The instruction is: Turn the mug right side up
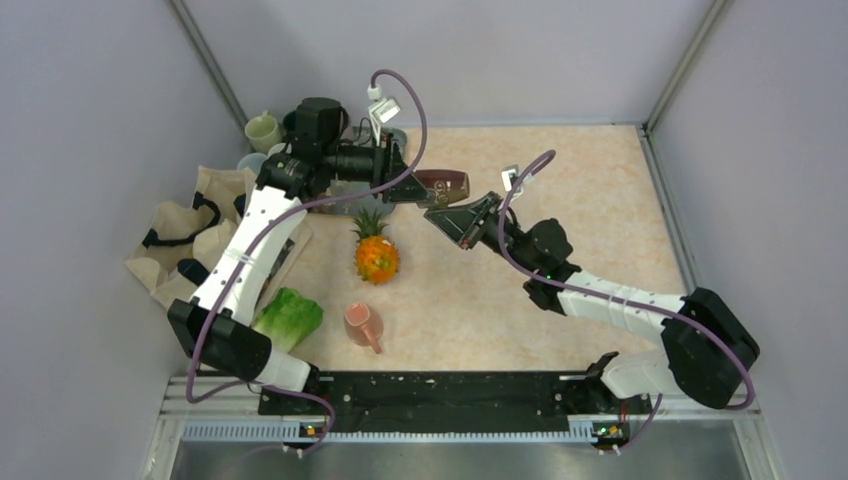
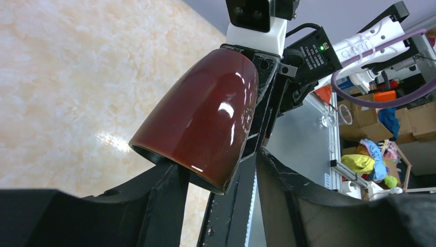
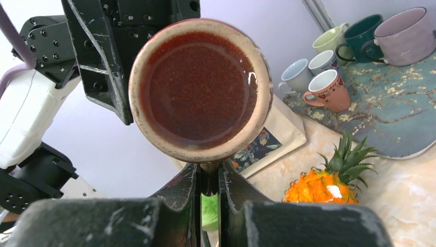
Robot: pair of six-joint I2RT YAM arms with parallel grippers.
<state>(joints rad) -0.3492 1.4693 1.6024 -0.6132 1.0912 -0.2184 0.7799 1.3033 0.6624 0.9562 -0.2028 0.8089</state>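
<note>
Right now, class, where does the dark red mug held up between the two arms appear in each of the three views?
Top external: the dark red mug sits near the picture's centre, up and right of the pineapple.
Left wrist: it fills the middle, seen side-on.
Right wrist: it is upper centre, seen end-on, with the pineapple lower right.
Shared landmark: the marbled tabletop.

The mug (image 1: 443, 185) is dark red and shiny. It lies on its side up in the air, above the far part of the worktop (image 1: 600, 200). Its bottom has 1 pale ring around it.
</note>
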